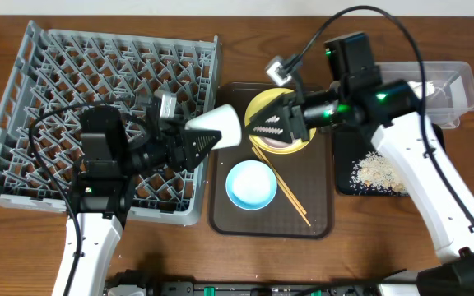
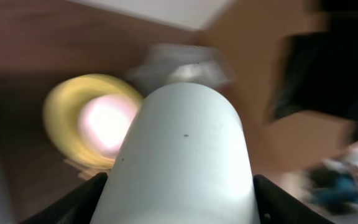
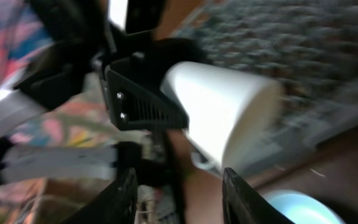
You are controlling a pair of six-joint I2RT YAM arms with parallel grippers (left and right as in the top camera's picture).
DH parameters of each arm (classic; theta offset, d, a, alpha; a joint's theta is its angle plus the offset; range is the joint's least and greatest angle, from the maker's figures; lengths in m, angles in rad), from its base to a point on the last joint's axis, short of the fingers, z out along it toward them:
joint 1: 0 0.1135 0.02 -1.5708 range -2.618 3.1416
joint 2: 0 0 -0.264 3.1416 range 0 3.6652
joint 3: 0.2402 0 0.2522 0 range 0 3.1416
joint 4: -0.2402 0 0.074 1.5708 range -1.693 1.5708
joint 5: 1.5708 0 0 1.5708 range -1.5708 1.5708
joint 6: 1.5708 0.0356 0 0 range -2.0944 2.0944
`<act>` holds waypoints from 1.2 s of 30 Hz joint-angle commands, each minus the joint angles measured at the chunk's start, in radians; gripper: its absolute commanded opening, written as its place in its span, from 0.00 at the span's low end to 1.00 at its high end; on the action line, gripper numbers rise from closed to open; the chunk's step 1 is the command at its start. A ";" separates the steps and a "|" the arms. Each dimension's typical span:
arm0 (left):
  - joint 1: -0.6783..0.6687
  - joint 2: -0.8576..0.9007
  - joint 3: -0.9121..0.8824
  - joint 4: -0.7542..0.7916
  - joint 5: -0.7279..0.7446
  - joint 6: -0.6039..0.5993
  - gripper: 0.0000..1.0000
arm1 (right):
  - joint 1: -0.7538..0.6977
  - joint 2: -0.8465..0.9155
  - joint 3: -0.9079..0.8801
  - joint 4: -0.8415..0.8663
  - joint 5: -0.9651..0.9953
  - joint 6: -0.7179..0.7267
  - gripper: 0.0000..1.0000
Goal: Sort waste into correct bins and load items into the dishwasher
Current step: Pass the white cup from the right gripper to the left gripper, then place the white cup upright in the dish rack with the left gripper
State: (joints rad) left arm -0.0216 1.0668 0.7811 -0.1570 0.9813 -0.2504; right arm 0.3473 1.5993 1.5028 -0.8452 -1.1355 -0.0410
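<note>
My left gripper (image 1: 206, 136) is shut on the small white cup (image 1: 223, 125) and holds it on its side, above the gap between the grey dish rack (image 1: 48, 74) and the brown tray. The cup fills the left wrist view (image 2: 185, 143) between the fingers (image 2: 179, 182). My right gripper (image 1: 271, 123) is open and empty over the yellow plate (image 1: 258, 104), facing the cup (image 3: 222, 118). Something pale sits on the plate (image 2: 61, 112), partly hidden. The light blue bowl (image 1: 250, 184) sits on the brown tray. Rice scraps (image 1: 377, 170) lie in the black tray (image 1: 344, 150). The wrapper is out of view.
The brown tray (image 1: 229, 218) also holds wooden chopsticks (image 1: 282, 185) beside the blue bowl. The clear tub (image 1: 461, 82) stands at the back right with something white inside. The right arm reaches across the black tray. The dish rack also shows blurred in the right wrist view (image 3: 303, 37).
</note>
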 commanded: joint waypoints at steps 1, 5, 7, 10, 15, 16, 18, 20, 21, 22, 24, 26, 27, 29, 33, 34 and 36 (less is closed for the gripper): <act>0.006 -0.004 0.009 -0.063 -0.359 0.127 0.56 | -0.069 0.000 0.006 -0.035 0.176 -0.009 0.43; 0.006 -0.022 0.024 -0.162 -0.549 0.127 0.52 | -0.111 0.000 0.006 -0.117 0.367 -0.009 0.43; 0.006 -0.034 0.056 -0.248 -0.654 0.127 0.52 | -0.125 0.000 0.006 -0.157 0.442 -0.014 0.43; 0.006 -0.035 0.143 -0.422 -0.816 0.126 0.52 | -0.139 -0.002 0.006 -0.205 0.508 -0.039 0.43; 0.032 -0.027 0.255 -0.640 -1.010 0.126 0.52 | -0.166 -0.017 0.016 -0.275 0.614 -0.039 0.43; 0.046 -0.027 0.259 -0.655 -1.021 0.126 0.52 | -0.174 -0.021 0.019 -0.289 0.641 -0.039 0.43; 0.076 -0.023 0.259 -0.668 -1.020 0.124 0.52 | -0.188 -0.031 0.021 -0.306 0.679 -0.039 0.43; 0.102 -0.011 0.259 -0.681 -1.020 0.122 0.52 | -0.203 -0.041 0.021 -0.315 0.687 -0.040 0.43; 0.114 -0.001 0.259 -0.688 -1.020 0.122 0.52 | -0.208 -0.044 0.021 -0.316 0.687 -0.040 0.43; 0.126 0.013 0.259 -0.695 -1.020 0.121 0.52 | -0.211 -0.044 0.021 -0.318 0.686 -0.043 0.42; 0.141 0.048 0.259 -0.708 -1.019 0.115 0.52 | -0.211 -0.043 0.021 -0.319 0.686 -0.043 0.43; 0.143 0.091 0.259 -0.717 -1.015 0.116 0.53 | -0.211 -0.043 0.021 -0.318 0.686 -0.043 0.43; 0.143 0.117 0.259 -0.721 -1.011 0.116 0.53 | -0.211 -0.043 0.021 -0.318 0.686 -0.043 0.43; 0.143 0.167 0.259 -0.726 -0.999 0.115 0.53 | -0.211 -0.043 0.021 -0.318 0.686 -0.043 0.43; 0.143 0.286 0.259 -0.729 -0.956 0.116 0.64 | -0.211 -0.043 0.021 -0.319 0.686 -0.043 0.43; 0.143 0.309 0.259 -0.728 -0.956 0.116 0.72 | -0.211 -0.043 0.021 -0.319 0.686 -0.043 0.43; 0.143 0.344 0.259 -0.724 -0.956 0.116 0.91 | -0.211 -0.043 0.021 -0.320 0.686 -0.043 0.43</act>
State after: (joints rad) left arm 0.1169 1.3571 1.0256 -0.8822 0.0116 -0.1387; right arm 0.1398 1.5768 1.5043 -1.1625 -0.4515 -0.0700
